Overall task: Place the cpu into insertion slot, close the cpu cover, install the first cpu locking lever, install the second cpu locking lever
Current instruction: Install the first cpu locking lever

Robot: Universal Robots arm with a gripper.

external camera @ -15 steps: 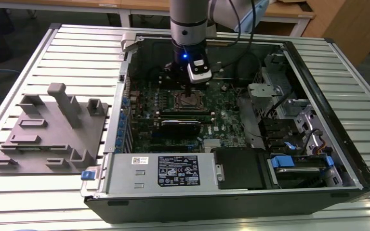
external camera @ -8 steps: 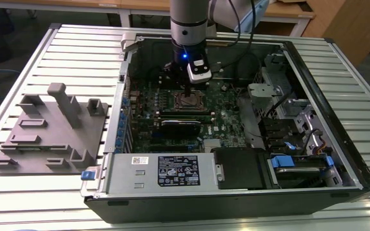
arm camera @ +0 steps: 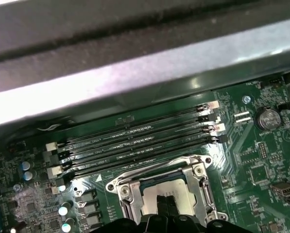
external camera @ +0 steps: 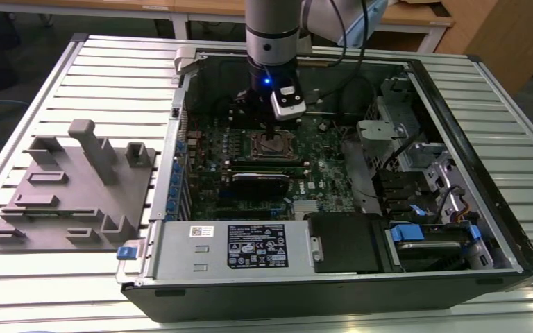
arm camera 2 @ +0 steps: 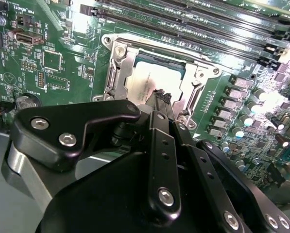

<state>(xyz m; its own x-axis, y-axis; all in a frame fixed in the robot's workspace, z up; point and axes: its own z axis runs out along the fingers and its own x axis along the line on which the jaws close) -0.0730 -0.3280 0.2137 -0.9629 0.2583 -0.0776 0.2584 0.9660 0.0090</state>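
Note:
Inside the open computer case, my gripper [external camera: 271,130] hangs straight over the insertion slot [external camera: 273,146] on the green board. In both wrist views the cpu [arm camera 2: 145,80] [arm camera: 157,189] lies flat in the slot with its dull silver top showing. The silvery cpu cover [arm camera 2: 116,63] [arm camera: 127,190] lies down around the chip as a frame. My gripper [arm camera 2: 162,97] [arm camera: 167,206] is shut, its two dark fingertips together and resting on or just above the chip's top, with nothing between them. The locking levers' positions are not clear.
Long black memory slots [arm camera: 135,138] run beside the socket. A black card [external camera: 261,184] and the case walls [external camera: 178,139] hem in the board. A power supply [external camera: 239,246] fills the case's front. A grey fixture [external camera: 72,187] stands on the slatted table at the exterior view's left.

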